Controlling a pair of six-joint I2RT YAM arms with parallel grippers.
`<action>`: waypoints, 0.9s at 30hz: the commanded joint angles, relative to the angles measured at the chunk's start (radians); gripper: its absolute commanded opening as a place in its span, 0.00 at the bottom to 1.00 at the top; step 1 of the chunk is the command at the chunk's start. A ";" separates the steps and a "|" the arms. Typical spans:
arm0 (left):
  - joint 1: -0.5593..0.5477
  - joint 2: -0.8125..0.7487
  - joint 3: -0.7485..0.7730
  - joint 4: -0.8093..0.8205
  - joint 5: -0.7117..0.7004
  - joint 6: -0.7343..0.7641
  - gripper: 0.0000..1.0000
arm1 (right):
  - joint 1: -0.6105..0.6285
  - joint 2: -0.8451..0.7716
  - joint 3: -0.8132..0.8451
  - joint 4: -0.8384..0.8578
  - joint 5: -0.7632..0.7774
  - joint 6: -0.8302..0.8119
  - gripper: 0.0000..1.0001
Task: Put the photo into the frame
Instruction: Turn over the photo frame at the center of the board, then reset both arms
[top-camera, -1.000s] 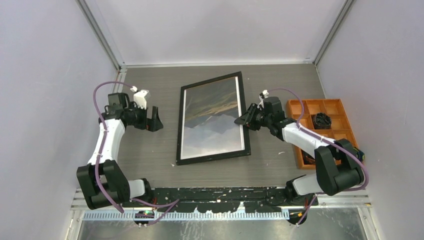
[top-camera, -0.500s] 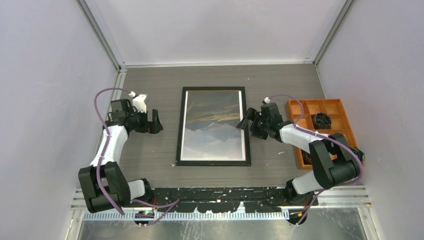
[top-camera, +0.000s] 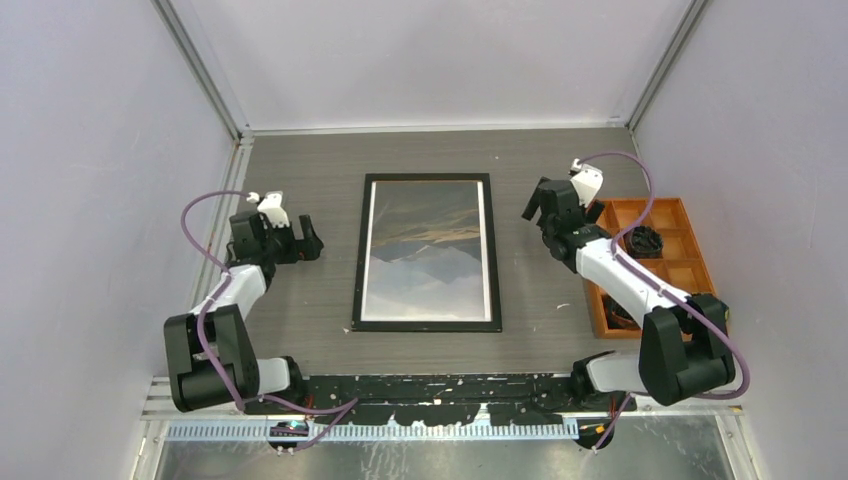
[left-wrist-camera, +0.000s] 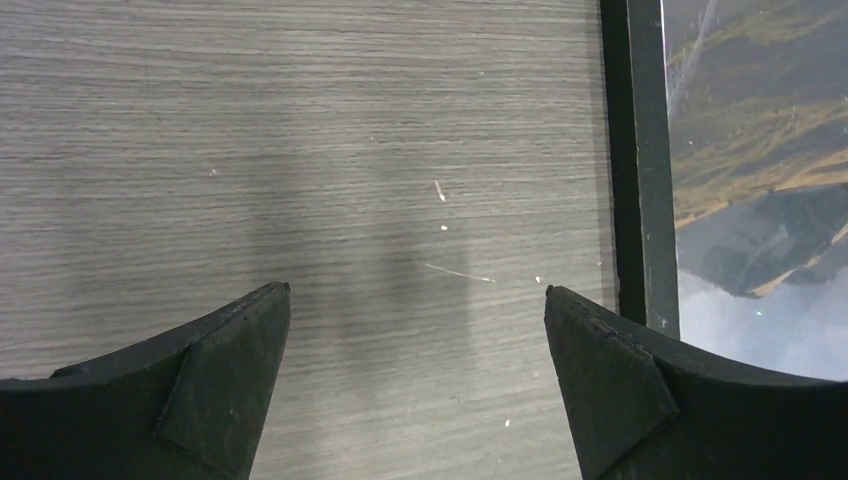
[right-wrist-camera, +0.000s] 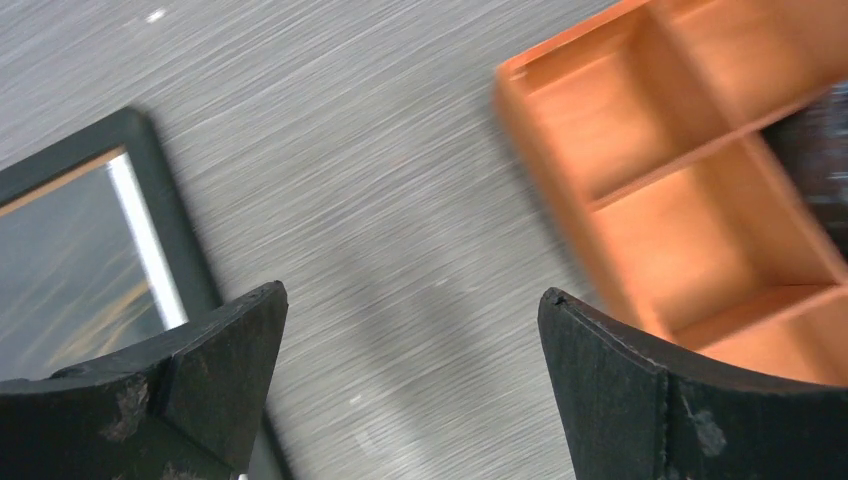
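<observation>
The black frame (top-camera: 358, 250) lies flat and square in the middle of the table. Inside it sits the photo (top-camera: 428, 250), mountain landscape face up, its white border showing. My left gripper (top-camera: 311, 240) hovers open just left of the frame; its wrist view shows bare table between the fingers (left-wrist-camera: 417, 288), with the frame's edge (left-wrist-camera: 630, 150) and the photo (left-wrist-camera: 760, 150) on the right. My right gripper (top-camera: 543, 205) is open and empty, to the right of the frame's upper part. Its own view (right-wrist-camera: 415, 290) shows the frame's corner (right-wrist-camera: 170, 220) and the photo (right-wrist-camera: 60, 260) at left.
An orange compartment tray (top-camera: 640, 203) stands at the right edge of the table, a small black object (top-camera: 645, 240) in one cell; it fills the upper right of the right wrist view (right-wrist-camera: 650, 130). Enclosure walls close the back and both sides.
The frame was tilted with my right gripper on its right edge; it now lies flat and straight. The right gripper opened and moved back and right. The left gripper drew back slightly left.
</observation>
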 joint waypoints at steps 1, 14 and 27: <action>0.003 0.022 -0.080 0.359 0.010 -0.064 1.00 | -0.019 -0.045 -0.101 0.199 0.380 -0.151 1.00; -0.062 0.209 -0.302 1.029 -0.022 -0.055 1.00 | -0.239 -0.074 -0.507 0.853 0.277 -0.256 1.00; -0.172 0.264 -0.239 0.942 -0.208 0.011 1.00 | -0.269 0.217 -0.500 1.150 -0.063 -0.366 1.00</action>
